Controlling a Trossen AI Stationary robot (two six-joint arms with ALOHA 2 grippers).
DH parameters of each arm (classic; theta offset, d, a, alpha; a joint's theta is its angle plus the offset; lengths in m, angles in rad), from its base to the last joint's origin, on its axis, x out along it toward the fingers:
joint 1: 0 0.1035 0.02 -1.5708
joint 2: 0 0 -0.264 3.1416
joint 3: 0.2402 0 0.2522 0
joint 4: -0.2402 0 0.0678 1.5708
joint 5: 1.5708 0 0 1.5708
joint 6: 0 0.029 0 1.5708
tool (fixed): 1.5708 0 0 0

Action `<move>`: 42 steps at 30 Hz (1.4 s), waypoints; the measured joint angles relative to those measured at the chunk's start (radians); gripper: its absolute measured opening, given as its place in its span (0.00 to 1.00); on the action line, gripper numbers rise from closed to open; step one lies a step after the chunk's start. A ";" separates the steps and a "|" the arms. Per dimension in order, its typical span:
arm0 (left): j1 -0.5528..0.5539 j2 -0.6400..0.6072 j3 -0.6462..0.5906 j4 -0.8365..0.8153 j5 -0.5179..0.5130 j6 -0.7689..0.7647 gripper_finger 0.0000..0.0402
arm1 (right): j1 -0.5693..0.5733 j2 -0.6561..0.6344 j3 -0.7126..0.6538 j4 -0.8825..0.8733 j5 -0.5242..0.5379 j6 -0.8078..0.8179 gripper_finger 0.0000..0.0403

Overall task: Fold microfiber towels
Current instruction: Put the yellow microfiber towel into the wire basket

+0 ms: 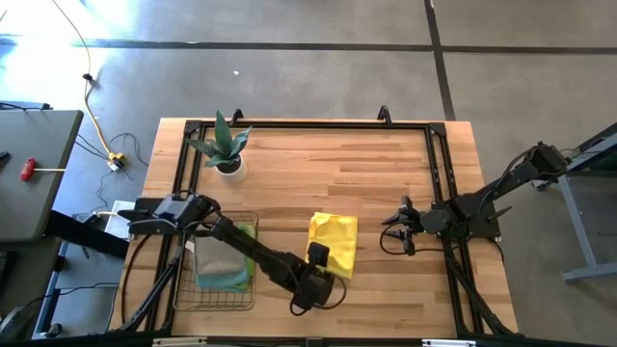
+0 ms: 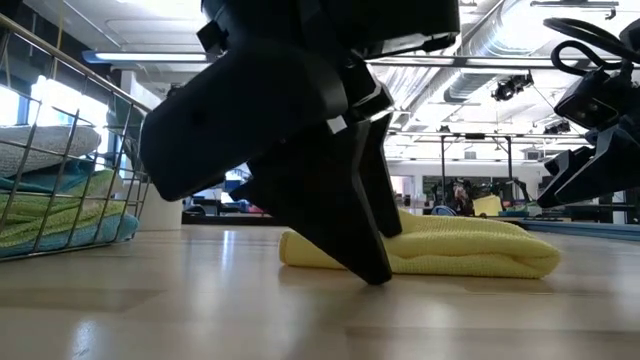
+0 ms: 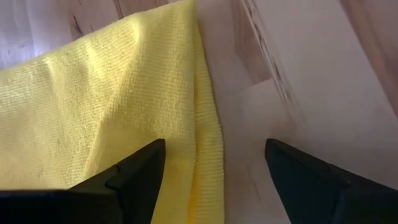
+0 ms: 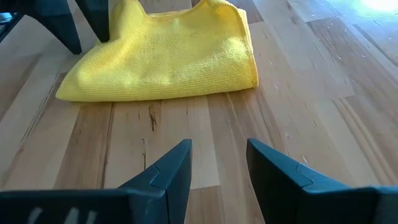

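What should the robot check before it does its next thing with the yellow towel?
1. Yellow towel folded and flat on the table: ok, it lies doubled over with tidy edges.
2. Left gripper let go: ok, open, one finger over the towel's edge, one over bare wood.
3. Left gripper free to lift: cannot tell whether a fingertip touches the cloth.
4. Right gripper out of the way: ok, it holds nothing and sits apart from the towel, on the right.
5. Basket has room: ok, folded towels lie inside, below the rim.
6. Potted plant clear of the work: ok, at the far edge.
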State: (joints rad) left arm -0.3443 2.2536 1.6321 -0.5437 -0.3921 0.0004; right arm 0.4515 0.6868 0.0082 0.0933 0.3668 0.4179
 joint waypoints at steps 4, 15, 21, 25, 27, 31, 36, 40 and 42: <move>0.005 0.000 -0.001 -0.005 -0.025 0.000 0.66 | 0.000 0.000 0.000 0.000 0.000 0.000 0.36; 0.054 0.003 -0.002 -0.011 -0.038 0.001 0.66 | 0.000 0.000 0.000 0.000 0.000 0.000 0.36; 0.072 0.020 -0.001 -0.016 0.019 -0.032 0.59 | 0.000 0.000 0.000 0.000 0.000 0.000 0.36; 0.071 0.029 0.000 -0.015 0.052 -0.031 0.43 | 0.000 0.000 0.000 0.000 0.000 0.000 0.36; 0.070 0.030 0.000 -0.011 0.066 -0.024 0.33 | 0.000 0.000 0.000 0.000 0.000 0.000 0.36; 0.070 0.031 -0.001 -0.004 0.093 -0.022 0.12 | 0.000 0.000 0.000 0.000 0.000 0.000 0.36; 0.069 0.029 -0.002 -0.005 0.094 -0.002 0.03 | 0.000 0.000 0.000 0.000 0.000 0.000 0.36; 0.066 -0.014 -0.009 -0.040 0.095 0.047 0.01 | 0.000 0.000 0.000 0.000 0.000 0.000 0.36; 0.068 -0.052 -0.015 -0.099 0.092 0.065 0.01 | 0.000 0.000 0.000 0.000 0.000 0.000 0.36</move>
State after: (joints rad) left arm -0.2761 2.2019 1.6172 -0.6425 -0.3004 0.0657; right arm 0.4512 0.6865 0.0082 0.0936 0.3668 0.4179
